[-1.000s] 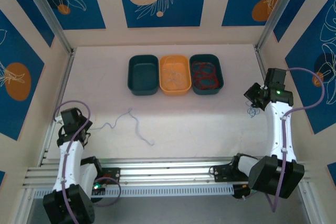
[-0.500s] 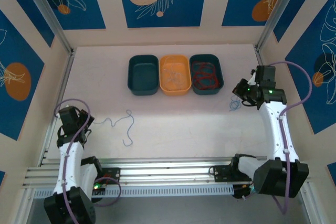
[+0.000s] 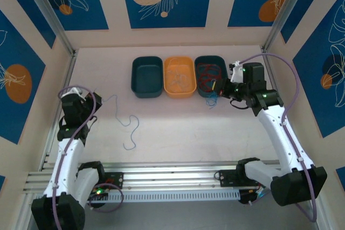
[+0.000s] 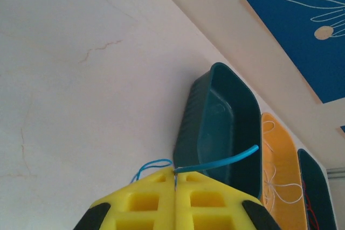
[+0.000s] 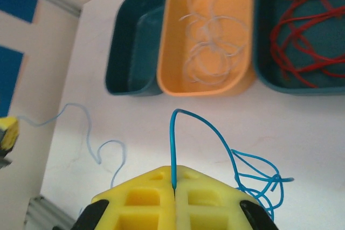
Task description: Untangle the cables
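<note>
My left gripper [image 3: 91,99] is at the table's left side, its yellow fingers [image 4: 140,203] shut on one end of a thin blue cable [image 4: 215,162]. That cable [image 3: 131,124] trails in curls across the white table toward the front. My right gripper [image 3: 216,86] hovers by the front edge of the right teal tray [image 3: 225,74]. It is shut on a second blue cable [image 5: 172,144], whose tangled loops [image 5: 259,179] hang below it. Red cables [image 5: 302,25] lie in that tray. White cables [image 5: 210,52] lie in the orange tray [image 5: 178,30].
The left dark teal tray [image 3: 147,76] has nothing in it. The three trays stand side by side at the back centre of the table. Aluminium rails [image 3: 172,173] run along the front edge, and panelled walls enclose the table.
My right gripper has moved left and toward the trays, carrying the blue tangle. My left gripper has moved away from the front, pulling the near part of its cable with it.
</note>
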`<state>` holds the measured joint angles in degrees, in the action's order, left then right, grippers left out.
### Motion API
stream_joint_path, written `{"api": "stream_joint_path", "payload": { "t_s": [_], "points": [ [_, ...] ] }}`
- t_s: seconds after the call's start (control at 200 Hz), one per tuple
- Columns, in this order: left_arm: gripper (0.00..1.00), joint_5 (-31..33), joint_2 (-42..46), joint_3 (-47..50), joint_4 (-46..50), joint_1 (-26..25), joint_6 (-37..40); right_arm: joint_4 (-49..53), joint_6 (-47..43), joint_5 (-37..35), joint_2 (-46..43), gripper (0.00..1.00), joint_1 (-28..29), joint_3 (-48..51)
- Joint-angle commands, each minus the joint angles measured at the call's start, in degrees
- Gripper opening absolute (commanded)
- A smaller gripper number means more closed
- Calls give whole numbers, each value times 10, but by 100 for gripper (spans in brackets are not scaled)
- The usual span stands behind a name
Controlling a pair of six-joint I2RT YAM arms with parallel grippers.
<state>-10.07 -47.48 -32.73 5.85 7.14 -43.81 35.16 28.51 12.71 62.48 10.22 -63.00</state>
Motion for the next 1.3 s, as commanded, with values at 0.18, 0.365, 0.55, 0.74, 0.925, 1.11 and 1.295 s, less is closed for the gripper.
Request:
{"api": "stream_joint_path", "payload": {
  "t_s": [0.18,0.365,0.55,0.74,0.925,1.11,1.295],
  "points": [
    [0,19,-48,-6,0,-8,21,-31,-43,92,-4,0,55,-24],
    [24,-1,-58,-16,20,-7,44,-37,-64,106,-7,0,84,-27],
    [62,-44,-50,-46,51,-21,72,-56,-61,121,-7,0,98,-32],
    [74,-77,-15,-83,53,-103,106,-79,-29,158,-1,0,99,-39],
    [70,-156,-5,-47,-98,-209,103,-104,-1,191,6,0,99,-41],
    [60,-147,-64,-45,-161,-331,163,-124,21,216,17,0,101,-45],
    [50,-167,-155,-79,-208,-423,229,-138,39,232,26,0,104,-44]
  ]
}}
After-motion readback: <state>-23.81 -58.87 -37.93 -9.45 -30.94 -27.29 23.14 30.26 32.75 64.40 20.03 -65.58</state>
